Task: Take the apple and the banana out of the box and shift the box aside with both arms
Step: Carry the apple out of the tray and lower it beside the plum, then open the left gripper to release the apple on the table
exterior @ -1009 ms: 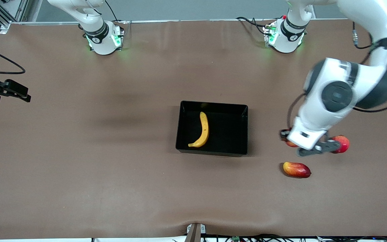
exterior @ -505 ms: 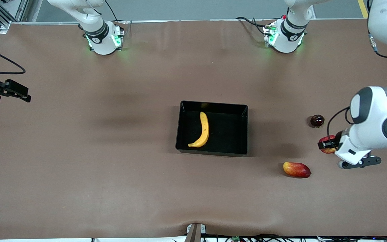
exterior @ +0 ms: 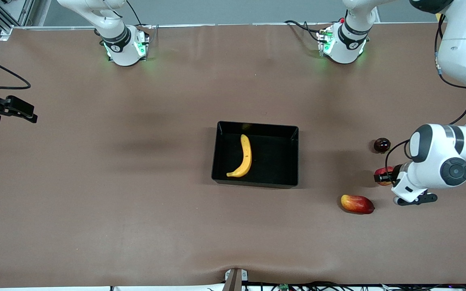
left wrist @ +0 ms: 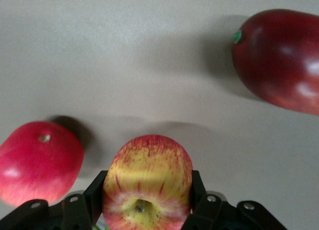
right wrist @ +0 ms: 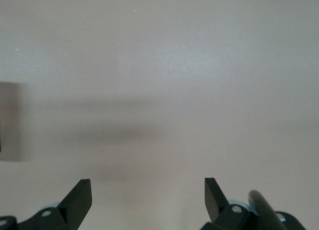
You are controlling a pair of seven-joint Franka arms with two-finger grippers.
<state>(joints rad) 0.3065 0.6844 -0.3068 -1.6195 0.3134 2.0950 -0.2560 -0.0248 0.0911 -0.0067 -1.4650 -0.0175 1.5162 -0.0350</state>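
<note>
A glossy black box (exterior: 293, 155), shallow and rectangular with low walls, sits mid-table on a matte brown table (exterior: 136, 202) cover that ripples slightly near the front edge; a long curved yellow banana (exterior: 244, 156) lies inside it, toward the right arm's end. Up over the table at the left arm's end, the left gripper (exterior: 386, 176) pinches a small round apple (left wrist: 148, 182), red with yellowish streaks and a dimpled stem end, its black fingers (left wrist: 195, 184) pressed against both sides. Below it rest a smooth pinkish-red round fruit (left wrist: 37, 160) and an oblong red-yellow mango (exterior: 357, 203) with a waxy sheen. The right gripper (right wrist: 148, 192) waits above bare table at the right arm's end, fingers spread wide
</note>
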